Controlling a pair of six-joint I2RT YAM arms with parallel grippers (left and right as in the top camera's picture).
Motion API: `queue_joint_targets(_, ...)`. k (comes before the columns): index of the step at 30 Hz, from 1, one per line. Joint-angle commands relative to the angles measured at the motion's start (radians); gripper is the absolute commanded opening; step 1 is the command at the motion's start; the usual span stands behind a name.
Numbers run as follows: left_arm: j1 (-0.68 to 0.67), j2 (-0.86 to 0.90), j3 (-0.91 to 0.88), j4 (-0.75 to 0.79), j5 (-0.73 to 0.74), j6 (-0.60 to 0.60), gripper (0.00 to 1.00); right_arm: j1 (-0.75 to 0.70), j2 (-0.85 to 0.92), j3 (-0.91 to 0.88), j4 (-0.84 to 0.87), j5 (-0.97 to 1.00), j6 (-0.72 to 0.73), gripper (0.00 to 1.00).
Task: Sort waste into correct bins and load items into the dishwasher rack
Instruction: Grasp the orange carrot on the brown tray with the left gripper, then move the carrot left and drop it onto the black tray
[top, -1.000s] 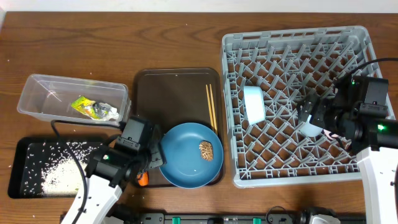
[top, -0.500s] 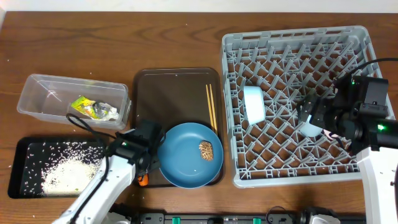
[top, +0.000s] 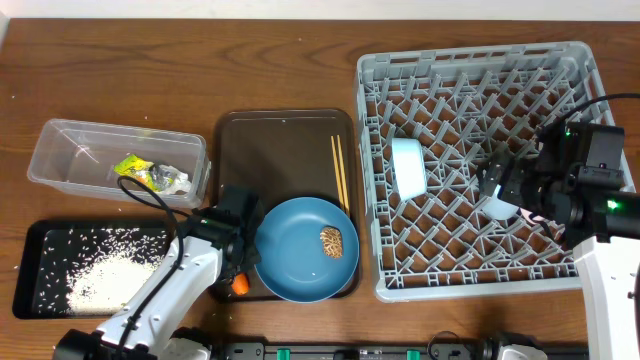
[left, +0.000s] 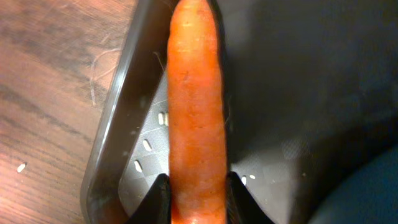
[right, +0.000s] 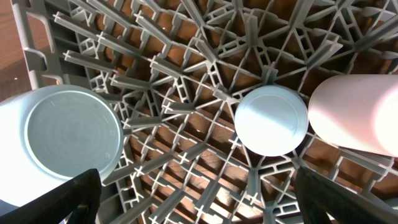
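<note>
My left gripper (left: 196, 199) is shut on the orange carrot (left: 194, 112), which lies along the left rim of the dark brown serving tray (left: 118, 137). From overhead the carrot (top: 240, 285) shows at the tray's front left corner, under my left gripper (top: 238, 270). The blue plate (top: 305, 250) holds the brown food lump (top: 332, 240). The chopsticks (top: 340, 170) lie on the tray. My right gripper (right: 199, 205) is open and empty over the grey rack (top: 480, 60). Below it are the white bowl (right: 68, 140), the light-blue cup (right: 271, 120) and the pink cup (right: 360, 112).
The clear tub (top: 60, 150) at the left holds the yellow-green wrapper (top: 150, 175). The black tray (top: 40, 240) in front of it holds white rice (top: 100, 275). A few rice grains (left: 146, 144) lie in the serving tray's corner.
My left arm has swung and its gripper has come down onto the carrot at the tray's front left corner. The right arm has not moved.
</note>
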Motion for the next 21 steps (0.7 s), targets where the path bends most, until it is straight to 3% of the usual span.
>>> queue_joint_targets(1,0.005,0.003,-0.006,-0.006,0.010,0.000,0.06,-0.006,-0.003,0.014,0.000,-0.005,-0.013,0.95)
queue_joint_targets(10,0.104,-0.156,0.161,-0.206,-0.064,-0.006,0.07,-0.006,-0.003,0.014,0.003,-0.005,-0.013,0.95)
queue_joint_targets(15,0.283,-0.261,0.177,-0.260,-0.069,-0.007,0.06,-0.006,-0.003,0.014,0.006,-0.005,-0.013,0.95)
queue_joint_targets(21,0.566,-0.268,0.172,-0.229,-0.075,-0.007,0.06,-0.006,-0.003,0.014,0.006,-0.005,-0.013,0.95)
